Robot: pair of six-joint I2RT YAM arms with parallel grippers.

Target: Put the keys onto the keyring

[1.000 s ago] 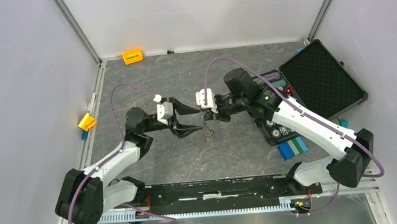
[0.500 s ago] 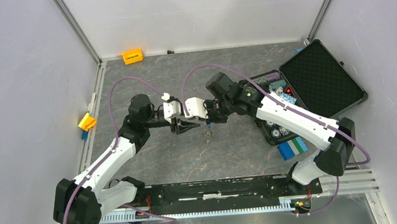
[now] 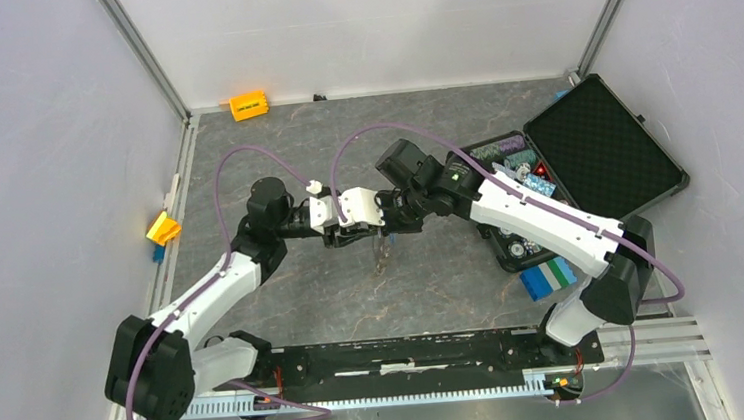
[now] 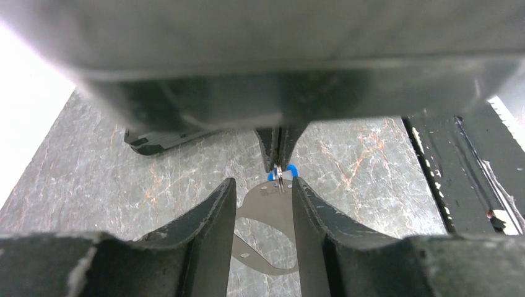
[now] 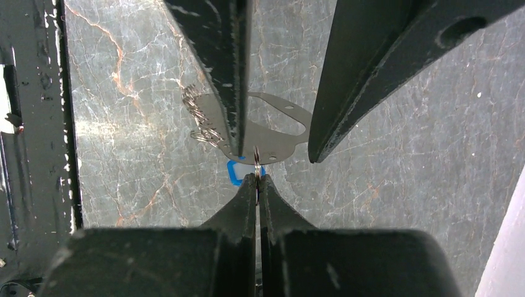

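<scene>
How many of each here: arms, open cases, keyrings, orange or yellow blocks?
Arms: 2, left arm and right arm
Open black case: 1
Grey keyring: 1
Orange or yellow blocks: 2, orange block and yellow block
Total: 6

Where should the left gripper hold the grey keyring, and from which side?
Grip the solid end of the keyring, just under the blue-tagged key that the right gripper pinches. Come from the opposite side, as the left gripper does: its open jaws straddle the flat plate's two edges, so closing there probably holds.
</scene>
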